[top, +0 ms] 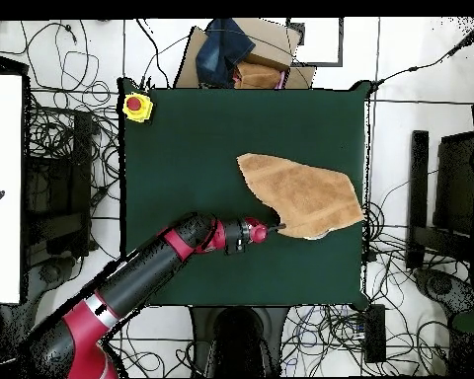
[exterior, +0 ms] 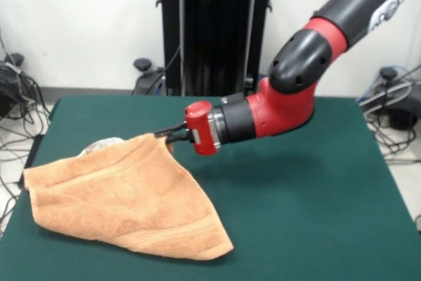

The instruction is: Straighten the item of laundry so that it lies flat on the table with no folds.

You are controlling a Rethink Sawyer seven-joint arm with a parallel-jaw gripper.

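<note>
Currently I log one towel (exterior: pixel 125 195), tan-orange terry, on the green surface (exterior: pixel 296 215), toward the left side in my front view. One corner is lifted, pinched in the end effector (exterior: pixel 170 134), whose fingers are clamped on the cloth edge. Remainder drapes down to the surface, with a woven band visible along the near hem. Overhead, a yellow box with a red button (top: pixel 136 106) sits at one surface corner.

The black fingertips of the red-and-black arm's pincer (exterior: pixel 170 133) were pinched nearly shut on the lifted corner of the tan-orange terry-cloth towel (exterior: pixel 125 195). A greyish rounded thing (exterior: pixel 100 145) behind the towel stayed mostly hidden, unidentifiable.
</note>
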